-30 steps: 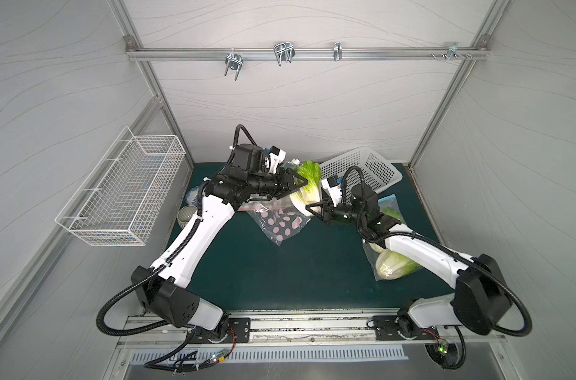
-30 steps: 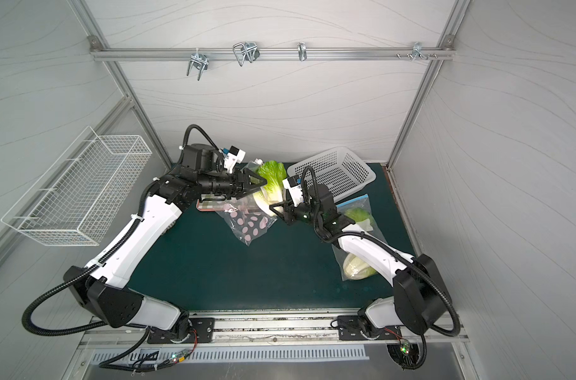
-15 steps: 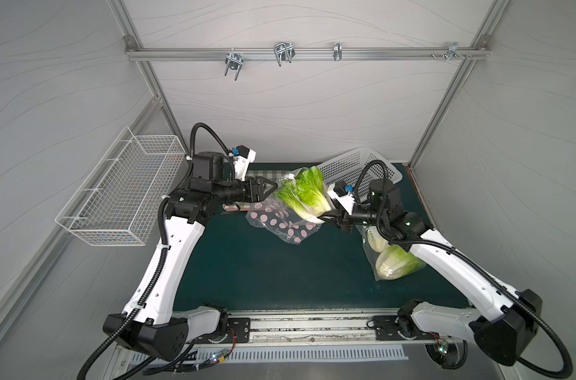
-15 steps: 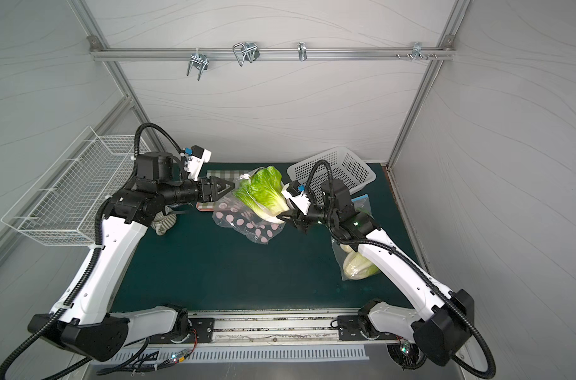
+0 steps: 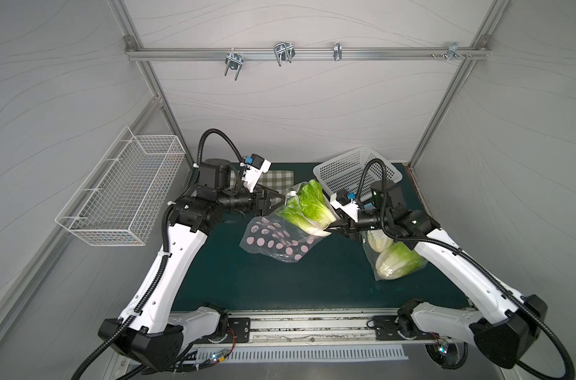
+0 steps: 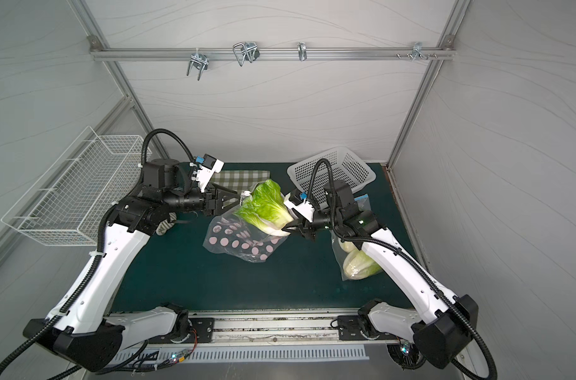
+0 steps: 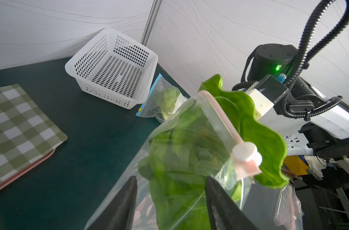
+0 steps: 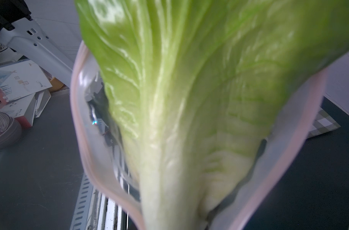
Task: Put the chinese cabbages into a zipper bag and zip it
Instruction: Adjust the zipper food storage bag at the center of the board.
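Chinese cabbage [image 5: 308, 210] sits partly inside the mouth of your pink-dotted zipper bag [image 5: 273, 241]; your right gripper [image 5: 332, 232] clamps its white base. Your left gripper [image 7: 170, 178] straddles the bag, jaws apart, but you cannot tell whether it pinches.

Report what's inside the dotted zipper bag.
One chinese cabbage: leaves show through the plastic, white base at the mouth in the right gripper. The dotted bottom of the zipper bag is see-through and looks empty.

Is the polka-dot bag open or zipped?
Open: the cabbage pokes through the mouth of the polka-dot bag; its slider sits at one end.
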`<state>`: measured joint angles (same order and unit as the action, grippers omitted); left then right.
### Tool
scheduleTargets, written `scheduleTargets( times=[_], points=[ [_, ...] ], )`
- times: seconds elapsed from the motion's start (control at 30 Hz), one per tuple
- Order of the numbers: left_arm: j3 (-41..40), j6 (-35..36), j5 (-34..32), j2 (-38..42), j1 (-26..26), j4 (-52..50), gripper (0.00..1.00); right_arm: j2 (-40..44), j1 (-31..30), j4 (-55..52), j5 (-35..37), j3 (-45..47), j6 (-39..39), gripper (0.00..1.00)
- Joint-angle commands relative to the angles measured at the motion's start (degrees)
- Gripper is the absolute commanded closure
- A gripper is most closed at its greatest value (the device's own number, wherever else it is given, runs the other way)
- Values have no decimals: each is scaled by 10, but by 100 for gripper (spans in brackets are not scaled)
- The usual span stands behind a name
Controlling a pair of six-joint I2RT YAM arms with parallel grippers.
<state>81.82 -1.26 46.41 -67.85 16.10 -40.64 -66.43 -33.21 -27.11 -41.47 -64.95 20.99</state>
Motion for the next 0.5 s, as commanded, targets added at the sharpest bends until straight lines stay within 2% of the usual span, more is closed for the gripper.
scheduleTargets(
  times=[0.0, 0.27, 0.47],
  points=[
    [12, 62, 19, 25, 5, -11, 40, 23, 13, -14, -35, -1, 26, 98],
    [36, 57, 49, -7, 18, 3, 37, 20, 13, -15, -46, 5, 27, 98],
    [57, 64, 59, -30, 30, 15, 41, 14, 10, -15, -51, 4, 28, 98]
  ],
)
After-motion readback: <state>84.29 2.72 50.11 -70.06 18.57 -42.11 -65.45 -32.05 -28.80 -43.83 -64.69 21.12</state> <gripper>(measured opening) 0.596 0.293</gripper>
